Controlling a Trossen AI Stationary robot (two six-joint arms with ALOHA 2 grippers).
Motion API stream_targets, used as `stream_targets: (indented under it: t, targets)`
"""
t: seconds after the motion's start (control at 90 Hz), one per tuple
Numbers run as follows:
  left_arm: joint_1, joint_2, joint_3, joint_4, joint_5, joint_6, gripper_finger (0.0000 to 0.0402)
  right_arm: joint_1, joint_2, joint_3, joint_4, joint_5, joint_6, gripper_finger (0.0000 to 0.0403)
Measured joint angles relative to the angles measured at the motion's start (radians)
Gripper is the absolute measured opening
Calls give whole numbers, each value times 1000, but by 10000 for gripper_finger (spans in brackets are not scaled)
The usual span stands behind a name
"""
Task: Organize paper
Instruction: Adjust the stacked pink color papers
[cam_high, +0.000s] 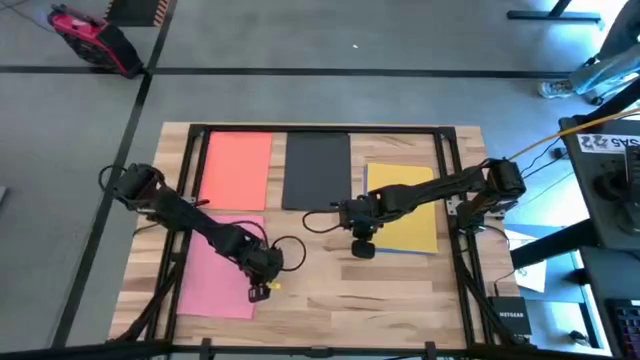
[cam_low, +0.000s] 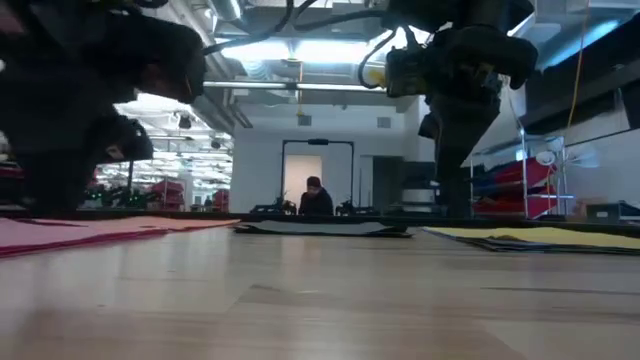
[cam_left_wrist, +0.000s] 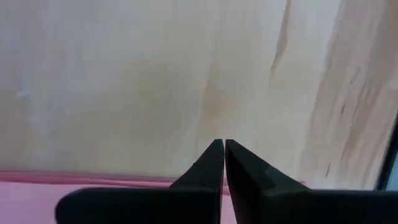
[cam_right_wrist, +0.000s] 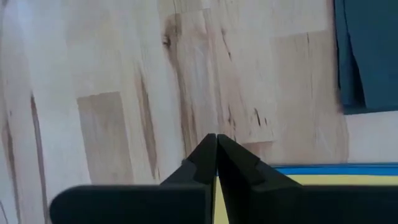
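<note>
Several paper sheets lie flat on the wooden table. An orange one (cam_high: 236, 170) and a black one (cam_high: 317, 170) sit at the far side. A pink one (cam_high: 218, 268) lies near left. A yellow one (cam_high: 405, 208) lies at the right on a blue one, whose edge (cam_right_wrist: 348, 167) shows. My left gripper (cam_high: 262, 286) is shut at the pink sheet's right edge (cam_left_wrist: 93, 180), its tips (cam_left_wrist: 224, 144) over bare wood. My right gripper (cam_high: 362, 246) is shut at the yellow sheet's left edge (cam_right_wrist: 323, 180), its tips (cam_right_wrist: 216, 138) over wood. My left gripper points down at a slant over the pink sheet's right edge; whether its shut fingers touch the sheet or the wood, I cannot tell. My right gripper points down at a slant over the yellow sheet's left edge; whether it touches the paper, I cannot tell.
A dark frame (cam_high: 320, 129) runs along the table's far edge and down both sides. Bare wood (cam_high: 340, 300) lies between the pink and yellow sheets toward the near edge. A person (cam_low: 316, 198) sits far off in the room behind the table.
</note>
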Motion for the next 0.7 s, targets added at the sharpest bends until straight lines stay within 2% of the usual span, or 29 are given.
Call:
stream_targets:
  t: [0.122, 0.344, 0.489, 0.7]
  targets:
    - [66, 2, -4, -44, -66, 43, 0, -1, 0, 0, 1, 33, -2, 0]
    - [193, 3, -4, -99, -119, 105, 0, -1, 0, 0, 2, 52, -2, 0]
    - [229, 4, -36, -114, -122, 139, 0, -1, 0, 0, 2, 52, -4, 0]
    - [247, -1, -84, -100, -122, 101, 0, -1, 0, 0, 3, 54, -15, 0]
